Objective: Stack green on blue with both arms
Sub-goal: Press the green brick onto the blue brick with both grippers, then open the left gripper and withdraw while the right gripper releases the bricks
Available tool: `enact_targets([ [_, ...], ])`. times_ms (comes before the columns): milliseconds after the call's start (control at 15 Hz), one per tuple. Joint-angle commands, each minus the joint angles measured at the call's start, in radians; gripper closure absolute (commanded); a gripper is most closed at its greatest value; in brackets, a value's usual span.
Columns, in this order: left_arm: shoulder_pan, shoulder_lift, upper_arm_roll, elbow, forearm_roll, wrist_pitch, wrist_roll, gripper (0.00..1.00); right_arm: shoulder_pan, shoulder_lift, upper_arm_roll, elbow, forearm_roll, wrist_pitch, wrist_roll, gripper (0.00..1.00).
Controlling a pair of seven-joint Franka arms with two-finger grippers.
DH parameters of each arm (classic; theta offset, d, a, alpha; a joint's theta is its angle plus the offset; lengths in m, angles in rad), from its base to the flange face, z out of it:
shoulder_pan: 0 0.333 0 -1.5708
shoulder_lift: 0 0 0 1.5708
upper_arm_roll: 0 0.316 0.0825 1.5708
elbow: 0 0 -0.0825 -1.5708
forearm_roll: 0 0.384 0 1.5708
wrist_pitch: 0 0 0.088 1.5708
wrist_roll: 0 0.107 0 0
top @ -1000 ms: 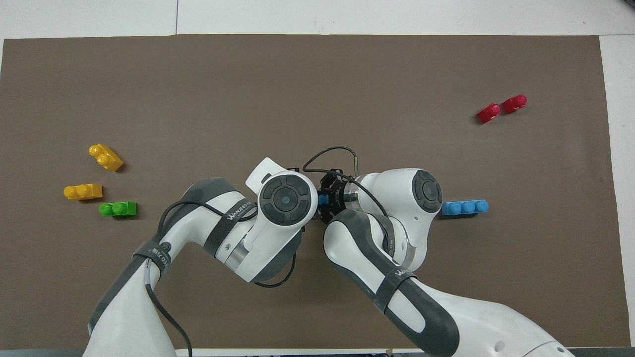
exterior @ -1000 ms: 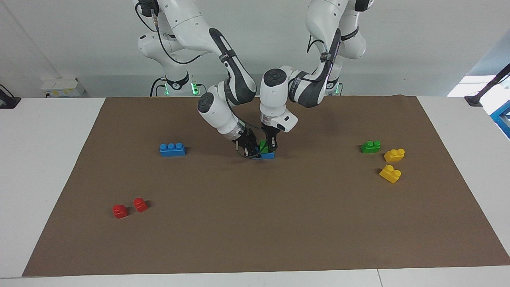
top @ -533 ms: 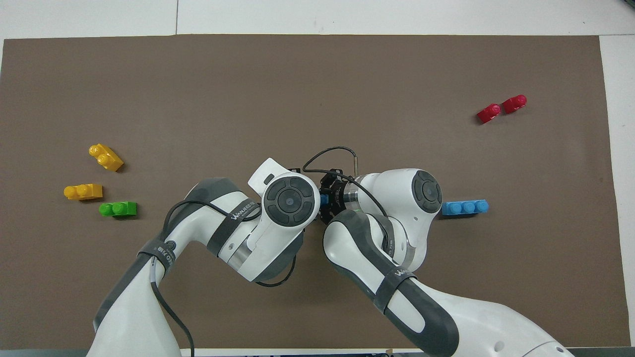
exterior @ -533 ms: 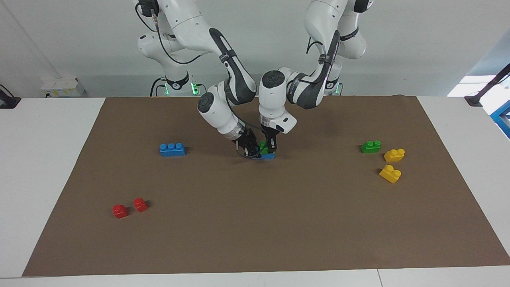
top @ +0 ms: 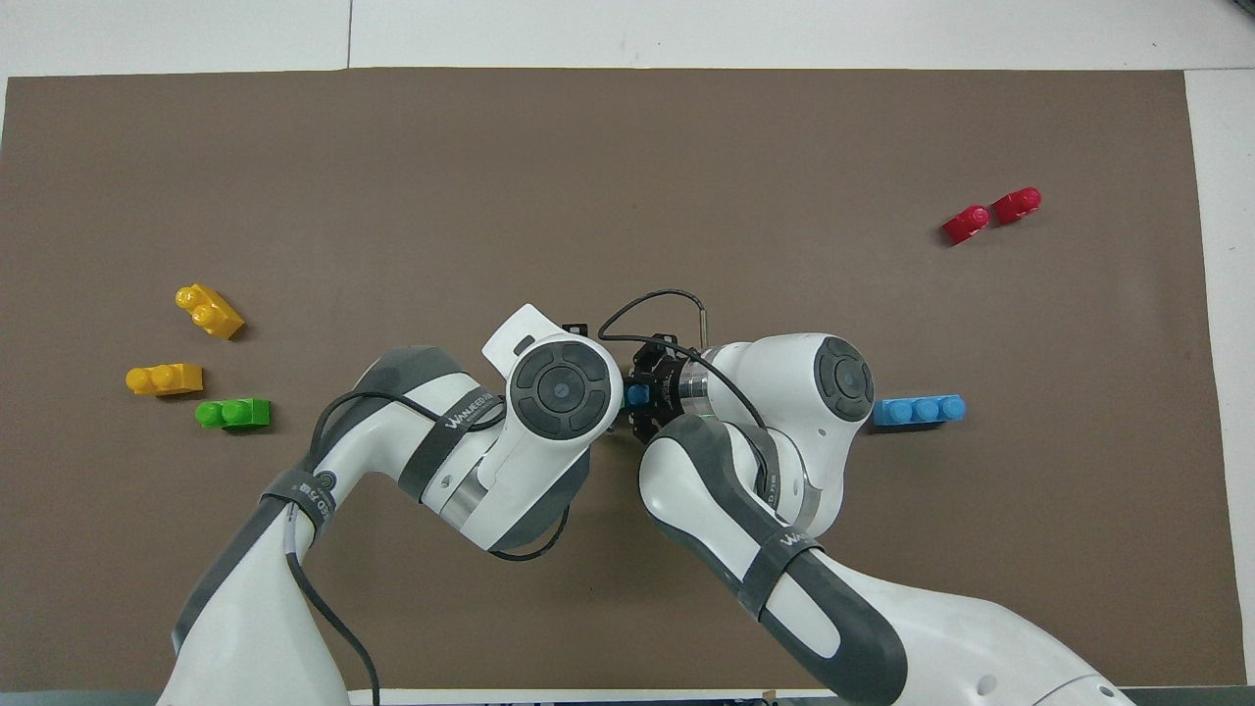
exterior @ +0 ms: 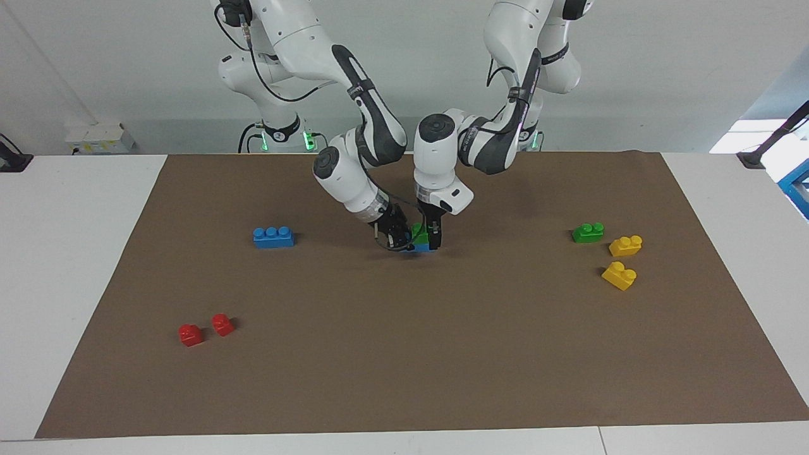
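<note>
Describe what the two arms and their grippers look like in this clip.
Both arms are white, rounded and jointed, with dark grey bands at the joints. The left arm and the right arm each carry a grey strap with white lettering. Thin black cables run along them. The left gripper and right gripper are black, with two fingers each.

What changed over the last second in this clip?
The left gripper opened wide at the small green plastic brick on the blue plastic brick. The right gripper stayed at the stack; the loose bricks did not move.
</note>
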Motion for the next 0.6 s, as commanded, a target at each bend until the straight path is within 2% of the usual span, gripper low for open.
enact_targets([
  [0,0.040,-0.075,0.000,-0.008,0.016,-0.075,0.072,0.00,-0.009,0.005,0.000,-0.022,0.033,0.025,-0.019,0.54],
  [67,0.057,-0.093,0.000,-0.008,0.015,-0.091,0.101,0.00,-0.007,0.005,0.000,-0.021,0.033,0.027,-0.018,0.25],
  [200,0.083,-0.128,0.000,-0.008,0.015,-0.126,0.181,0.00,-0.009,0.005,0.000,-0.021,0.033,0.025,-0.016,0.08],
  [533,0.206,-0.187,0.000,-0.001,0.007,-0.164,0.469,0.00,-0.015,0.002,-0.001,-0.016,0.033,0.018,-0.016,0.03],
])
